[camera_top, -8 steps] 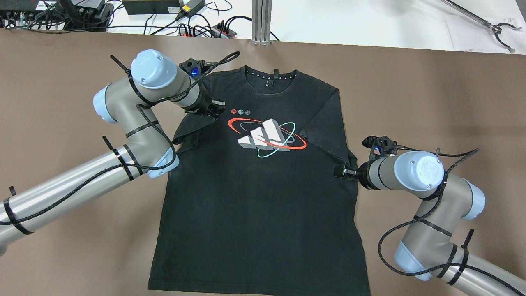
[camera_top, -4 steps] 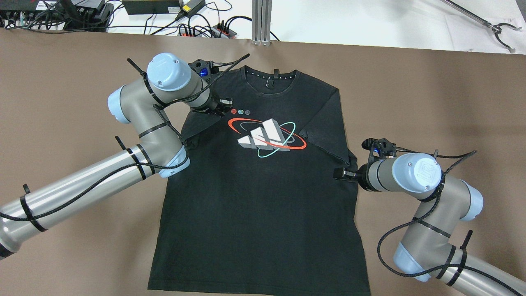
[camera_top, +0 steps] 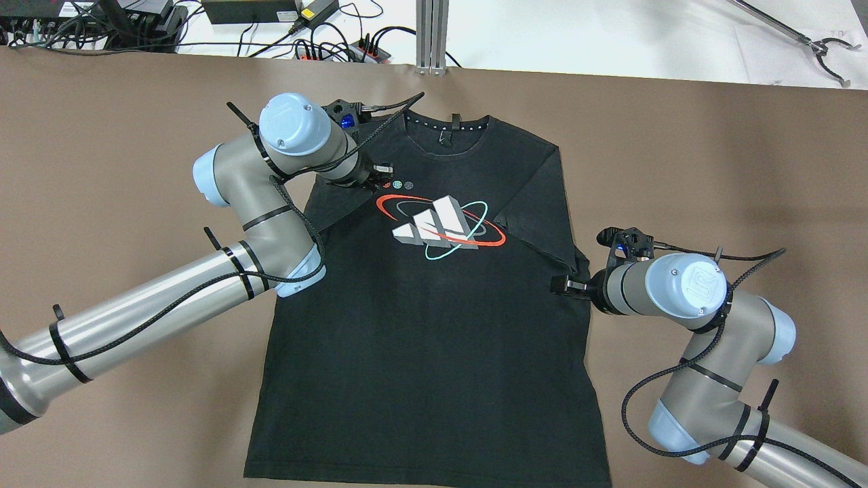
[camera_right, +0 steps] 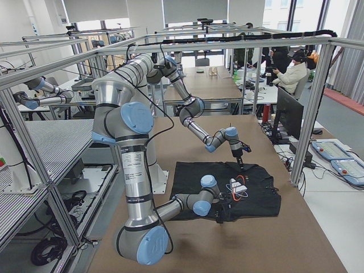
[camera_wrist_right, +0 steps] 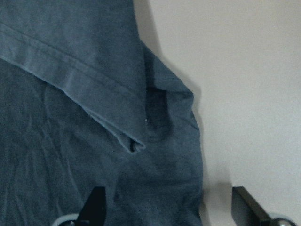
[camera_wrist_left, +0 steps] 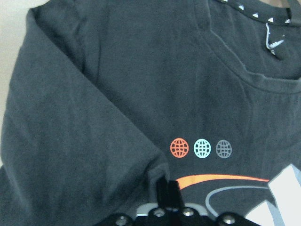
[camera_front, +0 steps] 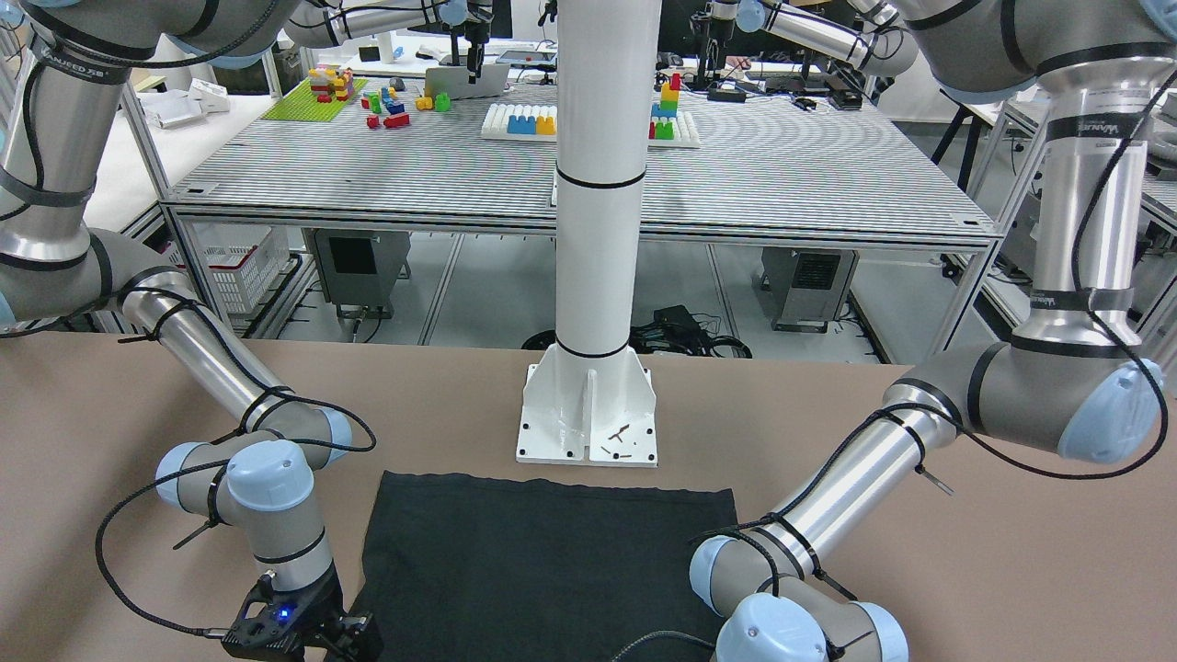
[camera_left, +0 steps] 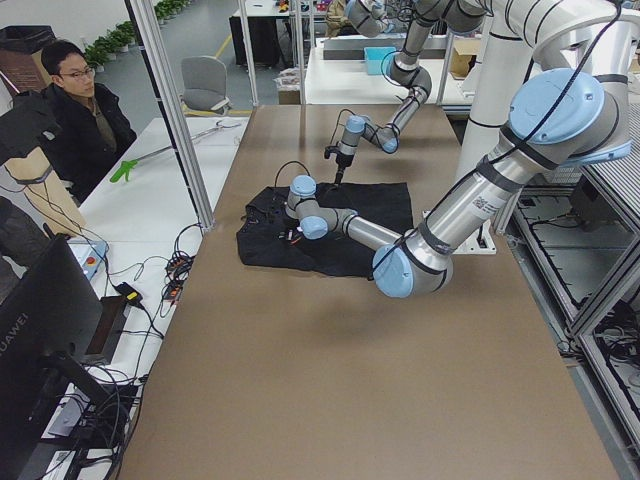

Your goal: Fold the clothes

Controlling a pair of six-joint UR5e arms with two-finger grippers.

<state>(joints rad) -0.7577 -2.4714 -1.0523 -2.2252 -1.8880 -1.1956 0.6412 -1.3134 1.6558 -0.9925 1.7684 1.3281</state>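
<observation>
1. So, the left gripper (camera_top: 384,169) is sitting further in toward the chest print than a second ago. Its jaws are pinched together on the left sleeve (camera_top: 339,203) and are dragging it over the shirt body.
2. The right gripper (camera_top: 561,285) is hardly shifting. It is waiting with jaws apart at the shirt's right side edge, gripping nothing.
3. The black T-shirt (camera_top: 434,352) is lying flat mid-counter, collar toward the far edge and hem toward the robot's edge.
4. Judging by this, the first sleeve fold is nearly landing and the right sleeve is likely coming next.
5. On containers, a blue bin is showing, and a white crate (camera_front: 241,268) under the back table. Its contents are too small to tell.
</observation>
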